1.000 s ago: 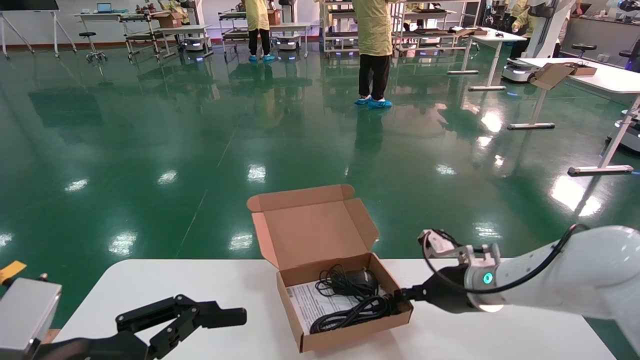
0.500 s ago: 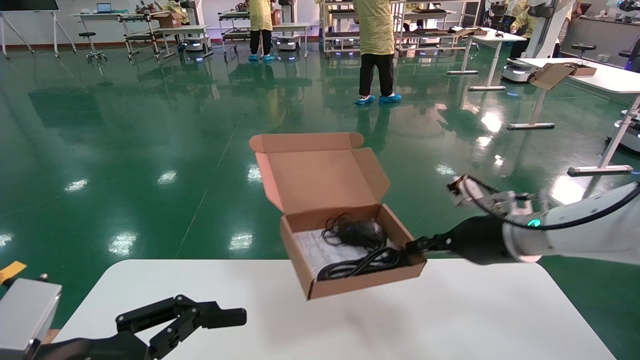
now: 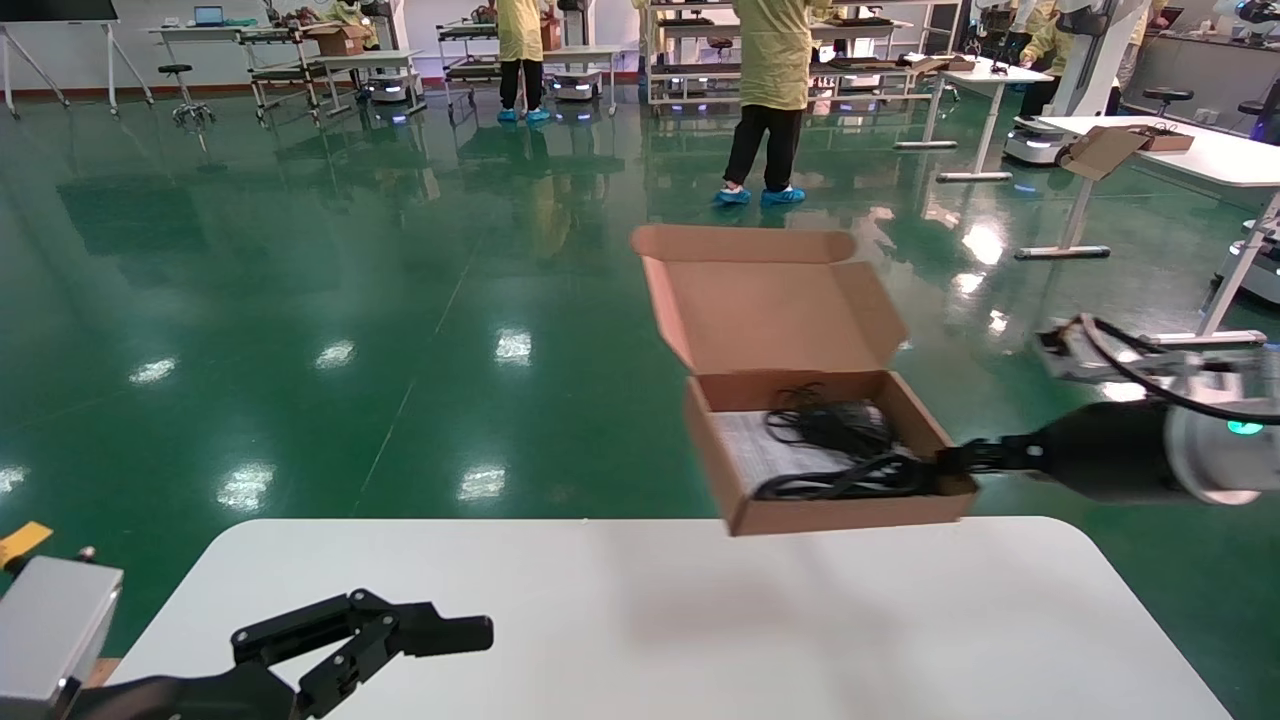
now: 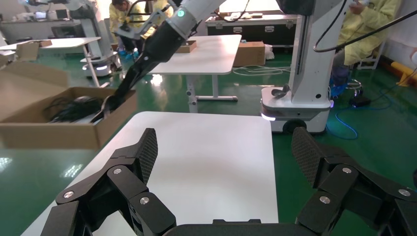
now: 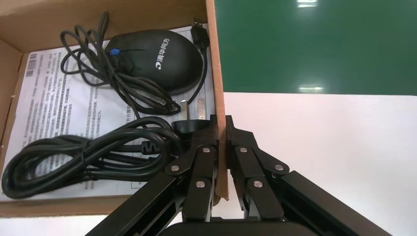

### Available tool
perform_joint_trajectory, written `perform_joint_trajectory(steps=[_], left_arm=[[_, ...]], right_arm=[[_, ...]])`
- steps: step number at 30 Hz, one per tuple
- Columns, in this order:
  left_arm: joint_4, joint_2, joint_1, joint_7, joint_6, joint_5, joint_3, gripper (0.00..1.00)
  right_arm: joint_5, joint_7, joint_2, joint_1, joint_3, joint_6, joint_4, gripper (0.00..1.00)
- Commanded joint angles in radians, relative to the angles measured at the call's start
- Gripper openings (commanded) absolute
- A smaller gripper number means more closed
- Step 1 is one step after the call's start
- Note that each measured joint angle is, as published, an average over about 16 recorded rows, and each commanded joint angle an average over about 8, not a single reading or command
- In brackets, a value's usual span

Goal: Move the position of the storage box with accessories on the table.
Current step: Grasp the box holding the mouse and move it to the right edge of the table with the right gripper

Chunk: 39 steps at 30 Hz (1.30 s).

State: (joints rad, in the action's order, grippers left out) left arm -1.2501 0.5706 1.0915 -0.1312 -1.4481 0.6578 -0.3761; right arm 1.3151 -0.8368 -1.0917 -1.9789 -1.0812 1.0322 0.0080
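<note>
The brown cardboard storage box (image 3: pixel 830 512) hangs in the air above the far right part of the white table (image 3: pixel 650 610), its flap lid standing open. My right gripper (image 3: pixel 955 465) is shut on the box's right wall; the right wrist view shows the wall (image 5: pixel 216 69) pinched between the jaws of that gripper (image 5: pixel 221 129). Inside lie black coiled cables (image 5: pixel 83 157), a black mouse (image 5: pixel 157 59) and a white printed sheet (image 5: pixel 54 98). My left gripper (image 3: pixel 440 632) is open and empty, high over the table's near left; in its own wrist view (image 4: pixel 223 152) the box (image 4: pixel 49 132) shows far off.
Beyond the table is a shiny green floor (image 3: pixel 300 300). People in yellow coats (image 3: pixel 775 60) stand far back among racks and other white tables (image 3: pixel 1200 150). A grey part of my left arm shows at the near left beside the table.
My right gripper has lifted the box off the table and carried it up and to the right. The left arm has not moved.
</note>
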Motion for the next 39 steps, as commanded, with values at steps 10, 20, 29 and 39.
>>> perform_joint_trajectory(steps=[10,20,29,39], left_arm=[[0.000,0.000,0.000,0.000,0.000,0.000,0.000,1.00],[0.000,0.000,0.000,0.000,0.000,0.000,0.000,1.00],[0.000,0.000,0.000,0.000,0.000,0.000,0.000,1.00],[0.000,0.000,0.000,0.000,0.000,0.000,0.000,1.00]], right_arm=[[0.009,0.047,0.105,-0.002,-0.006,-0.037,-0.023,0.00],[0.002,0.089,0.181,0.031,-0.001,-0.061,-0.026,0.00],[-0.020,0.125,0.233,0.096,0.014,-0.092,-0.027,0.00],[-0.055,0.164,0.270,0.191,0.039,-0.114,-0.024,0.00]])
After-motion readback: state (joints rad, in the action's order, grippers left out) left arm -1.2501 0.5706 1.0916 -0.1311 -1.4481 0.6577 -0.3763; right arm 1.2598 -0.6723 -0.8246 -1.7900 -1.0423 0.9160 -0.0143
